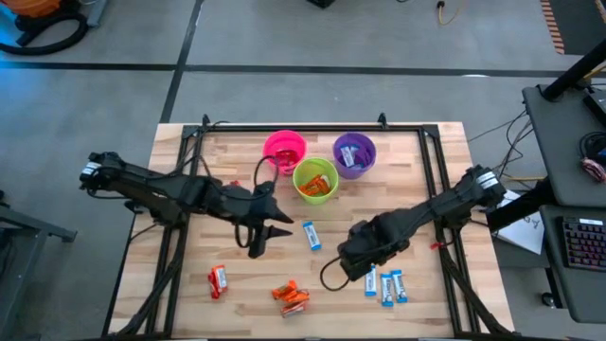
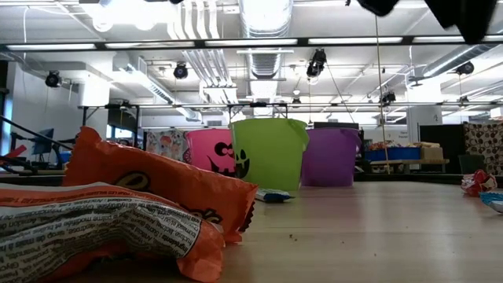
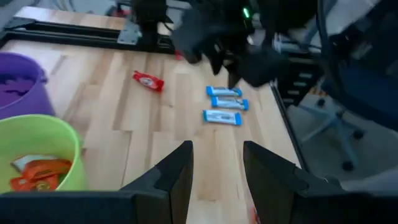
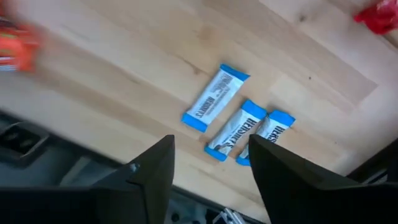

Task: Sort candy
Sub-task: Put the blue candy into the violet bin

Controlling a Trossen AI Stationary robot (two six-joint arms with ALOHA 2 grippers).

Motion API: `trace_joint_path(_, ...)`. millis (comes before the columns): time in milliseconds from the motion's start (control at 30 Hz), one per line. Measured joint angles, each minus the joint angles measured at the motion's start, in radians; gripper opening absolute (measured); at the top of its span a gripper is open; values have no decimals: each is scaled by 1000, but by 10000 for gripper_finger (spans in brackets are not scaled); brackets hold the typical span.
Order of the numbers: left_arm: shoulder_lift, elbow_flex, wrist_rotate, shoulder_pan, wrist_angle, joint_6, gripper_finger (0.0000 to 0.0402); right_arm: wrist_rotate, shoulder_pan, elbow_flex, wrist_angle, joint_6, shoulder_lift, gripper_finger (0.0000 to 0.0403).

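A: Right gripper (image 4: 208, 165): fingers are standing apart, gripping nothing, hovering well above three blue-and-white candies (image 4: 239, 129) lying side by side on the worktop (image 1: 189, 189).

B: Left gripper (image 3: 216, 168)?

A: Its fingers are gaping partway, empty, pointing over bare wood near the green cup (image 1: 315, 180), which is holding orange candies (image 3: 34, 173).
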Motion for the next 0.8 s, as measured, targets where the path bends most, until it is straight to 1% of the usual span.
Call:
trace_joint_path(133, -50, -70, -43, -14, 36, -51, 125, 0, 26, -30, 10, 29, 64, 214)
trace_joint_path(233, -78, -101, -44, -14, 41, -77, 125, 0, 42, -45, 18, 31, 115, 221)
trace_joint_path(333, -99, -121, -45, -15, 42, -91, 125, -6, 54, -65, 66, 31, 154, 224)
trace_joint_path(433, -102, -126, -45, -16, 40, -95, 125, -18, 61, -99, 152, 34, 174, 226)
trace_joint_path(533, -101, -126, -45, -18, 41, -95, 125, -26, 69, -132, 183, 39, 189, 226)
trace_joint_path(800, -92, -126, -44, -19, 33, -95, 125, -28, 77, -264, 325, 70, 178, 226)
